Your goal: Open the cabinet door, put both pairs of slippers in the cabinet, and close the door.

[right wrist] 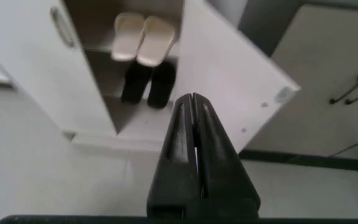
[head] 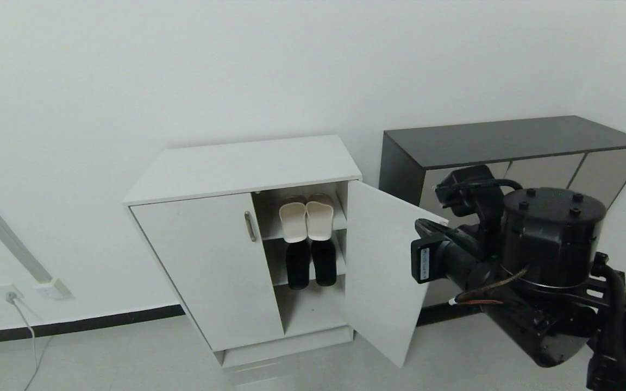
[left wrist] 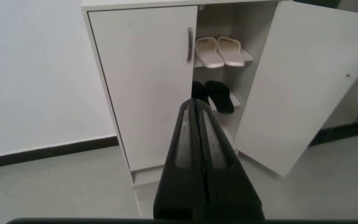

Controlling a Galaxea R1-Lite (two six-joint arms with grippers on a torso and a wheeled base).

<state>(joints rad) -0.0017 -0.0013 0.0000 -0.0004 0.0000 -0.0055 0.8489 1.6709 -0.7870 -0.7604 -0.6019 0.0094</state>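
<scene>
A white cabinet [head: 237,168] stands against the wall with its right door [head: 383,271] swung open and its left door [head: 210,266] closed. Inside, a pair of white slippers [head: 306,218] lies on the upper shelf. A pair of black slippers [head: 311,263] lies on the shelf below it. My right gripper [right wrist: 193,99] is shut and empty, held just outside the open door's free edge; its arm [head: 454,260] stands to the right of the door. In front of the cabinet's closed door, my left gripper [left wrist: 196,102] is shut on nothing.
A dark sideboard [head: 508,138] with light grey fronts stands right behind the open door. A wall socket with a cable [head: 11,296] is low on the left wall. Bare grey floor [head: 128,358] lies in front of the cabinet.
</scene>
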